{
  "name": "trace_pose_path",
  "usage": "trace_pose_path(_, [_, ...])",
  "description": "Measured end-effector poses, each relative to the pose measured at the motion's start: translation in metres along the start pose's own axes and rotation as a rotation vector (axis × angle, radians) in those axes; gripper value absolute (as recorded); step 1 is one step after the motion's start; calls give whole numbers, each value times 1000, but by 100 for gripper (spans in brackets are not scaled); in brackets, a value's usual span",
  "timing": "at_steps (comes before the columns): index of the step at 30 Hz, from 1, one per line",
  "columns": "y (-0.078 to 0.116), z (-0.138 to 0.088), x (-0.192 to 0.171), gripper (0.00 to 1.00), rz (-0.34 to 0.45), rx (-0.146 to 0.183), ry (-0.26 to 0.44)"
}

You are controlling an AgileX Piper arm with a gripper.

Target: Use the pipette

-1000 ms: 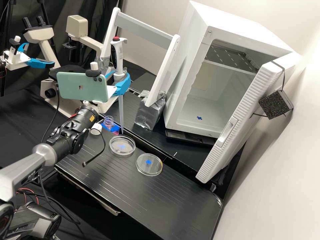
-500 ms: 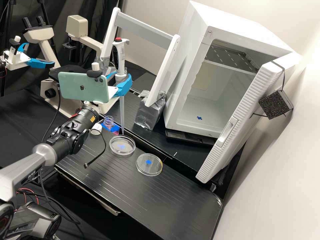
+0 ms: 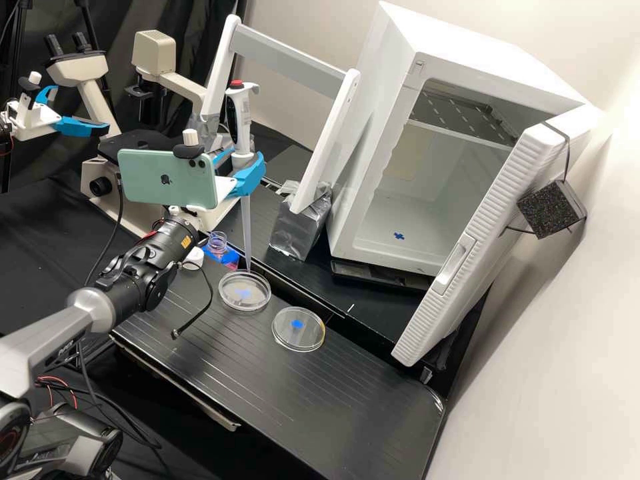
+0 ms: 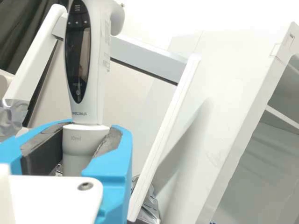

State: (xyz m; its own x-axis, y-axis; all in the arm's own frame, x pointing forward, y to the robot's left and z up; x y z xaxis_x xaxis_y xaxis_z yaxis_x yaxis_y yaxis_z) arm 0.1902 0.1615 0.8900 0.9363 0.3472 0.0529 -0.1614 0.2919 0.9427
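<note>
While the gripper (image 3: 242, 160) was closed on the pipette (image 3: 243, 121), its tip (image 3: 247, 233) hung below, near the dish (image 3: 245, 309); premature lowering risked collision.

PIPETTE: white, red-topped (image 3: 241, 125) | you're holding it nearly upright in the gripper (image 3: 244, 155) | its tip is pointing down beside a petri dish (image 3: 245, 309)

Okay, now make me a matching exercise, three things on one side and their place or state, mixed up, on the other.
1. White pipette with a red button
2. White box-shaped incubator
3. Small clear round bottle

A. Its door stands open
B. Next to a round white cap
C. Upright in the gripper

Pairs: 1-C, 2-A, 3-B
</note>
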Motion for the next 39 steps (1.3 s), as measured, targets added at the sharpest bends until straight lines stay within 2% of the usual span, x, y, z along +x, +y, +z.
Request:
trace_pose_path(9, [1,1,0,0,2,-8,-4])
trace_pose_path(12, [2,5,0,0,-4,-1,3])
trace_pose_path(13, [2,7,1,0,-7,16,7])
trace_pose_path(15, [4,10,4,0,-13,71,14])
trace_pose_path(17, [9,13,9,0,-19,102,19])
trace_pose_path(19, [16,14,17,0,-27,181,33])
trace_pose_path(21, [22,12,24,0,-29,223,48])
trace_pose_path(23, [30,8,31,0,-20,246,73])
trace_pose_path(27, [48,-1,44,0,-4,235,100])
trace_pose_path(33, [75,-20,73,0,8,247,120])
trace_pose_path(36, [79,-28,92,0,-31,254,108])
trace_pose_path(39, [81,-36,109,0,-60,232,100])
